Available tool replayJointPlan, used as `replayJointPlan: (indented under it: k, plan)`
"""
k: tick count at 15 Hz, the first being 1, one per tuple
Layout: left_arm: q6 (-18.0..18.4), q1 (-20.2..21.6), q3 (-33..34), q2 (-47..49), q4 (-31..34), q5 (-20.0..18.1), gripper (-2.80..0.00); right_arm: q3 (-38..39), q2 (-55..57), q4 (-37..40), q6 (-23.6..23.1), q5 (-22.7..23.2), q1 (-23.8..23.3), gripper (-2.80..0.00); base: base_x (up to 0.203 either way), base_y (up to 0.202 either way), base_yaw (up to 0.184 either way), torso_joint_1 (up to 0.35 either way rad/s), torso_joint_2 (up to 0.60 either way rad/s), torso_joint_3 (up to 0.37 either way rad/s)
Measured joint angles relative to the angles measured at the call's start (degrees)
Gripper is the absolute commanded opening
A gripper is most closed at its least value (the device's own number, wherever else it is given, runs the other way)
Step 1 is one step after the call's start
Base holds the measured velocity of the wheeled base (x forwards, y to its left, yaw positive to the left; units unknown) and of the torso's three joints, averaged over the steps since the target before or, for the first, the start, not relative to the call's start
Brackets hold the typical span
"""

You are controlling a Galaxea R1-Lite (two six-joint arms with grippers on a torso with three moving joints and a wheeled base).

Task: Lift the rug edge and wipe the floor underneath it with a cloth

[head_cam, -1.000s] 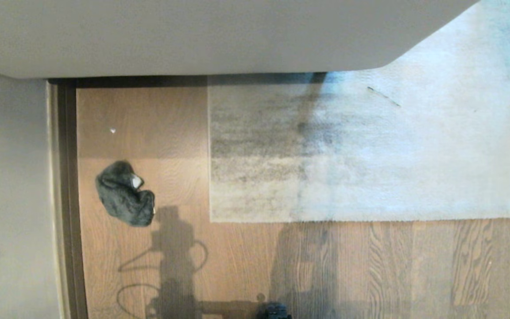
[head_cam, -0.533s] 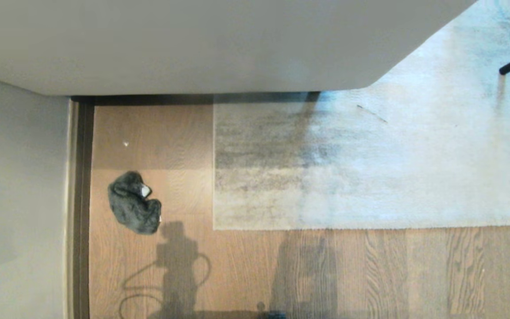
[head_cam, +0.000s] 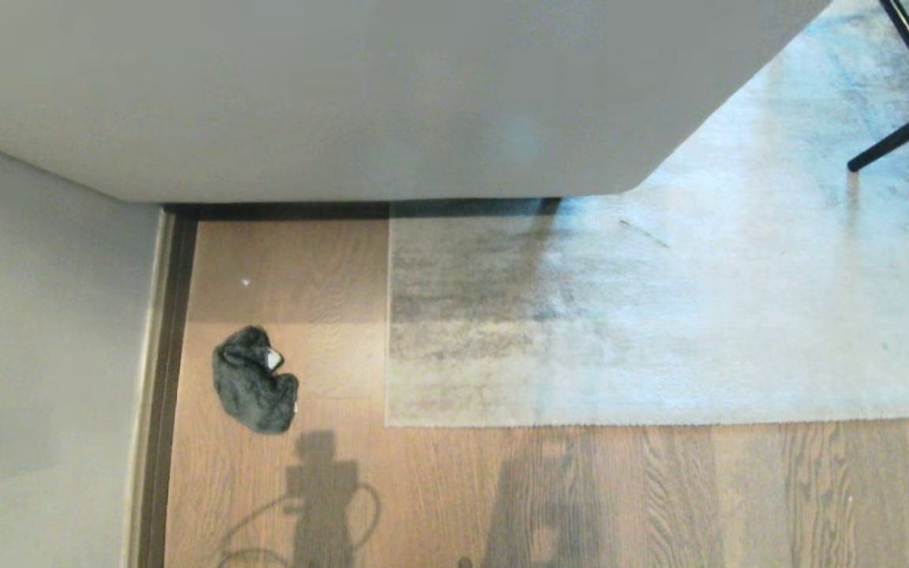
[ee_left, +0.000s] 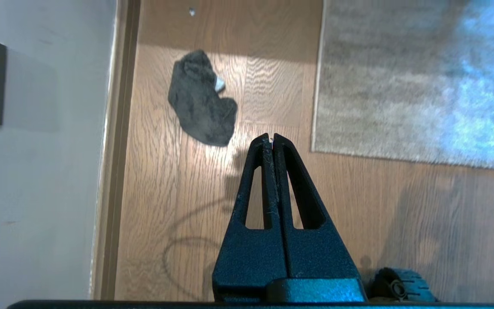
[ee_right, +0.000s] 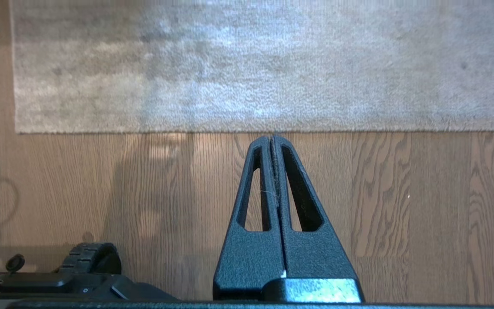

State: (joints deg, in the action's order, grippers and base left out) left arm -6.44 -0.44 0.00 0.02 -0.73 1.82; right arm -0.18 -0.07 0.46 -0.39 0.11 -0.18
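Wood floor (head_cam: pixel 581 489) is before me; the rug edge (head_cam: pixel 628 424) lies flat on it. Cloth (head_cam: pixel 253 380) waits near the wall, untouched. My left claw (ee_left: pixel 272 137) and right claw (ee_right: pixel 272 138) are both closed and empty.

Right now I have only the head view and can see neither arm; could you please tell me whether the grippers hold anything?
Observer: The left gripper is shut and empty. It hangs over the floor, apart from the cloth.
Operator: Thank you. And the right one?
Observer: The right gripper is also shut and empty. Its tips line up with the rug edge, which lies flat.
Operator: Is anything else near the arms?
Observer: The right wrist view shows a black wheel of the robot's own base on the floor.
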Motion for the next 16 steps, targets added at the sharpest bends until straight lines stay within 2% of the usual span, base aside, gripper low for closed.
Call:
replayJointPlan:
  k: [16]
  plan:
    - [-0.1, 0.0, 0.0, 0.0, 0.0, 0.0, -2.80, 0.0, 0.0, 0.0, 0.0, 0.0, 0.0, -2.80, 0.000, 0.000, 0.000, 0.003, 0.00, 0.203]
